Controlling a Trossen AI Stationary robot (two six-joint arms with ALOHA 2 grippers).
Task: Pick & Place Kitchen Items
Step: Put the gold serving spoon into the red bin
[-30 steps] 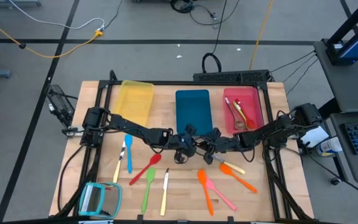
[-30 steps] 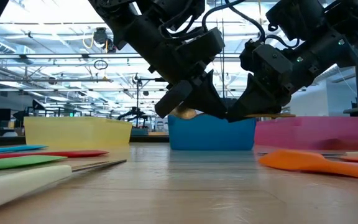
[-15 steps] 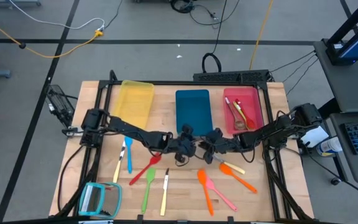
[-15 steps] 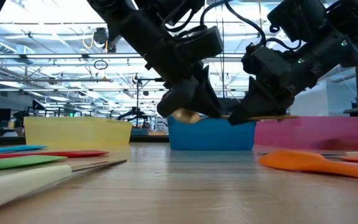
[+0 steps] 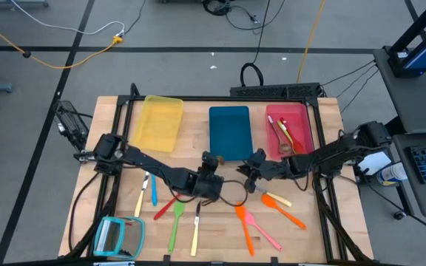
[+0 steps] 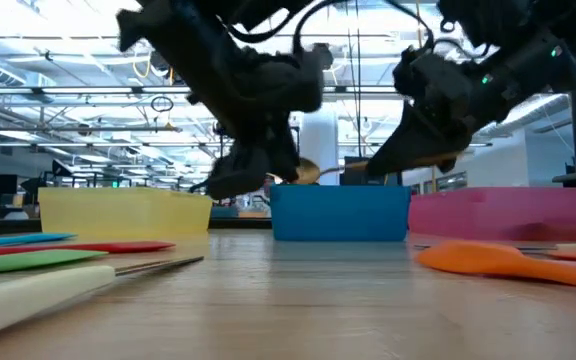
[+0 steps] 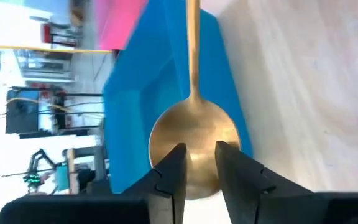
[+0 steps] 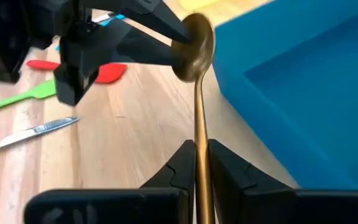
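Holding a gold metal spoon [image 8: 197,93] by its handle, the right gripper [image 8: 199,163] sat above the wooden table [image 5: 220,236] just in front of the blue tray [image 5: 230,131]; we saw its two fingers pressed onto the thin handle, with the bowl of the spoon pointing away toward the left arm. In the low view the spoon [image 6: 353,170] hung level in the air, at about the height of the blue tray's rim, clear of the tabletop.

We found the left gripper [image 7: 197,163] right at the spoon's bowl, its fingers slightly apart with the round bowl showing between and just beyond the tips. We could not tell whether those tips touched the bowl or stood just off it.

On the table nearer the front edge we noted loose utensils: a red spatula [image 5: 170,204], a green spatula [image 5: 176,222], a blue one [image 5: 153,188], a knife with a yellow handle [image 5: 196,227], and orange [image 5: 242,222] and pink [image 5: 261,230] pieces to the right. More utensils lay in the pink-red tray [image 5: 291,129], and the yellow tray [image 5: 159,122] stood at the left.
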